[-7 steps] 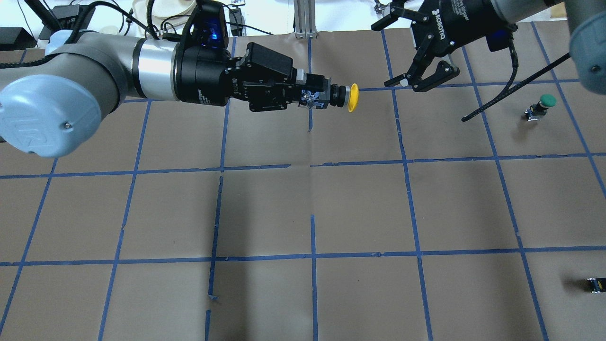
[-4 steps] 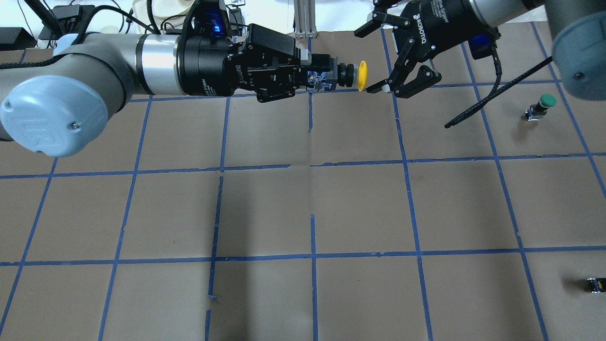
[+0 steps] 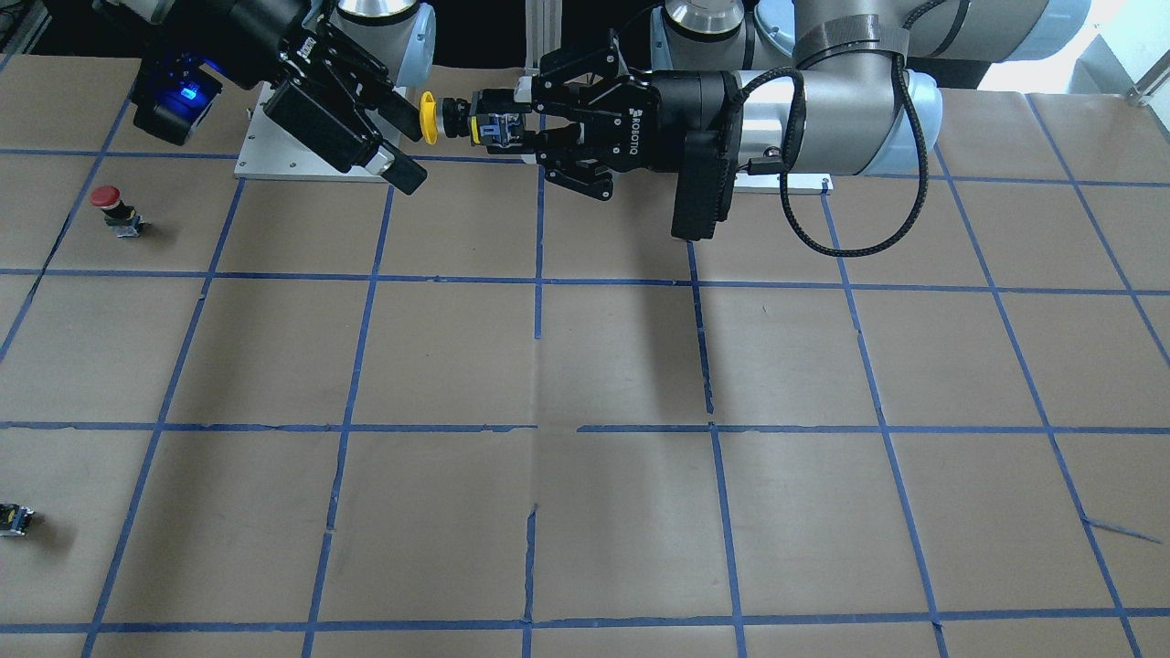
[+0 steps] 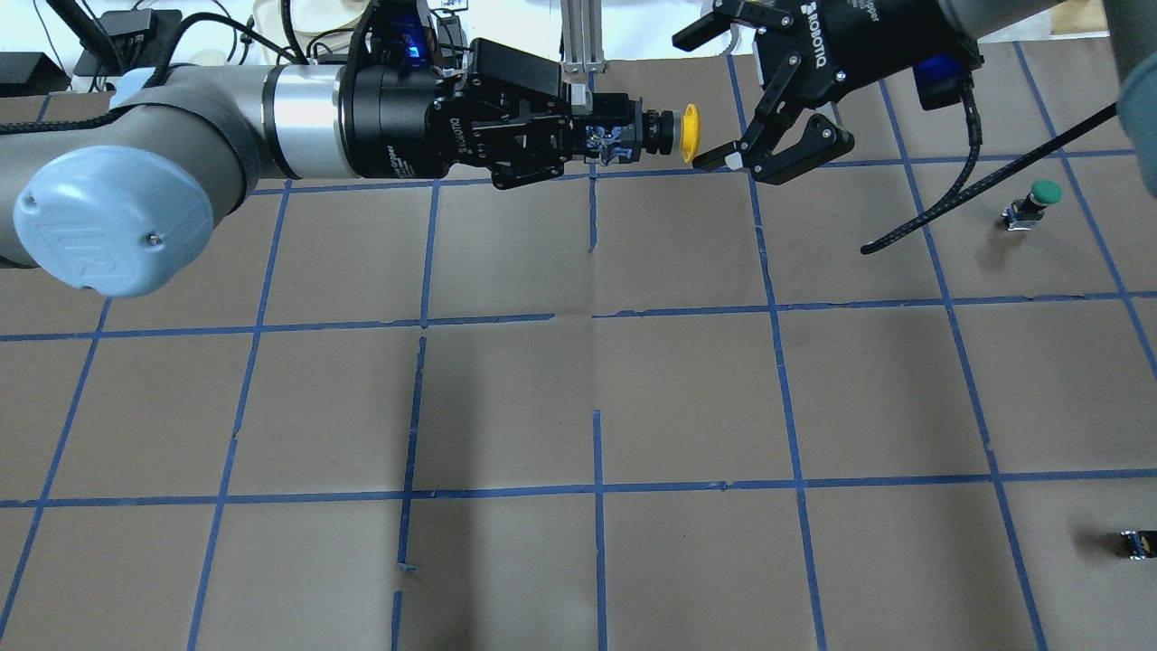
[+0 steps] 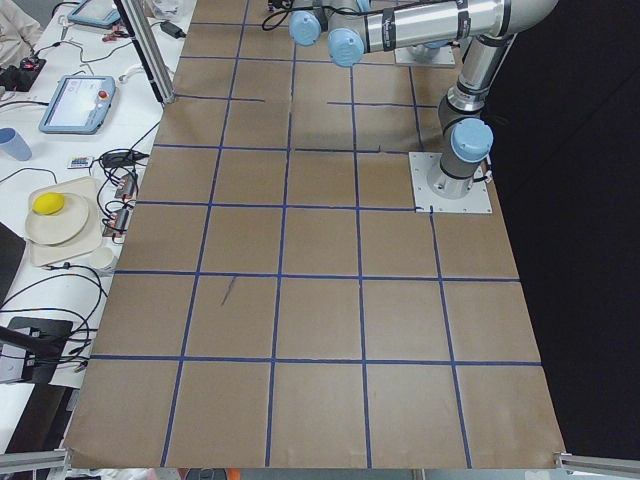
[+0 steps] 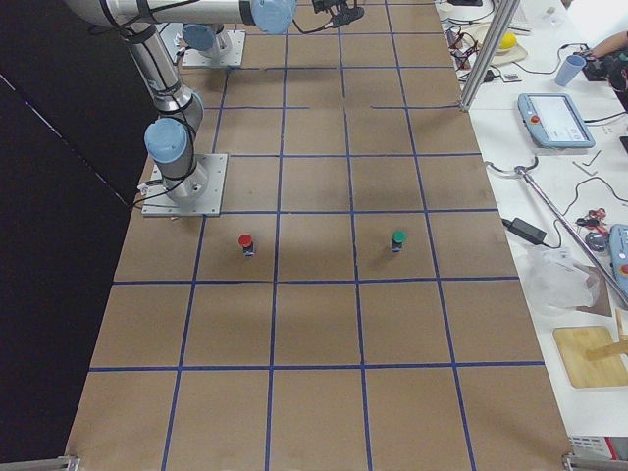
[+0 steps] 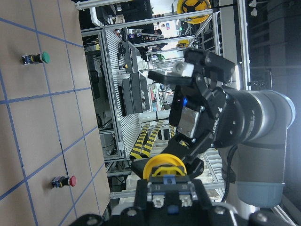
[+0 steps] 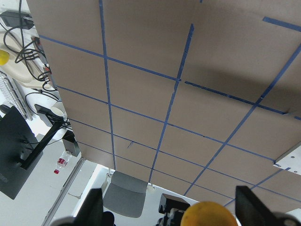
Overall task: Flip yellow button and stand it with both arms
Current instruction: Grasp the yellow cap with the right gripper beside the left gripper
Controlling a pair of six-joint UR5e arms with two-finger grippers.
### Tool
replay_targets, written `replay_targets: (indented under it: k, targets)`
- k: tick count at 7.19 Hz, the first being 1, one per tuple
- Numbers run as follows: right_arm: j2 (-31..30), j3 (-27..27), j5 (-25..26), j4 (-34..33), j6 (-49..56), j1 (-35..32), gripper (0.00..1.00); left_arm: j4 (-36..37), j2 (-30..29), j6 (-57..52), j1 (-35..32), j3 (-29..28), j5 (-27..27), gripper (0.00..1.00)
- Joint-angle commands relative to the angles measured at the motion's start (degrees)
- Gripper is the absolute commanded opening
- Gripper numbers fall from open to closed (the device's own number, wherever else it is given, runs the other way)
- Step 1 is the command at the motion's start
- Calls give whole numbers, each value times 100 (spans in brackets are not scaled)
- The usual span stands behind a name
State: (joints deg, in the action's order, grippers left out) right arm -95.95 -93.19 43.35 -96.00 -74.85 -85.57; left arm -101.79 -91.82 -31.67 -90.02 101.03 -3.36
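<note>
The yellow button [image 4: 689, 132] is held sideways in the air over the table's far side, its yellow cap pointing to the right. My left gripper [image 4: 616, 142] is shut on its black and blue base. In the front view the button [image 3: 426, 117] sits in front of the left gripper [image 3: 501, 128]. My right gripper [image 4: 696, 101] is open, with its fingers on either side of the cap, apart from it. The right wrist view shows the cap [image 8: 209, 214] low between its fingers [image 8: 95, 209]. The left wrist view shows the cap [image 7: 164, 165] and the open right gripper [image 7: 155, 122] facing it.
A green-capped button [image 4: 1039, 201] stands at the right. The base of a red-capped button shows near the right front edge. This red-capped button [image 3: 111, 208] stands on the right arm's side. The table [image 4: 687, 398] is brown paper with a blue tape grid.
My left gripper has held the button nearly in place. My right gripper has moved left, and its open fingers now bracket the cap.
</note>
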Motion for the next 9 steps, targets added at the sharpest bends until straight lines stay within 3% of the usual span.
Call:
replay_targets:
  k: [1, 5, 6, 8, 9]
  targets:
    - [-134, -24, 50, 239, -12, 14, 99, 2, -3, 3, 2, 5, 29, 13]
    - [-143, -24, -20, 406, -21, -30, 95, 2, -3, 3, 2, 5, 29, 13]
    - [-152, -24, -28, 415, -13, -13, 80, 10, -3, -5, 2, 5, 29, 13]
    - [-152, -15, -28, 415, -39, 5, 30, 10, 6, 3, 2, 5, 29, 13]
    - [-152, -15, -28, 415, -39, 14, 24, 2, -3, 3, 2, 5, 29, 13]
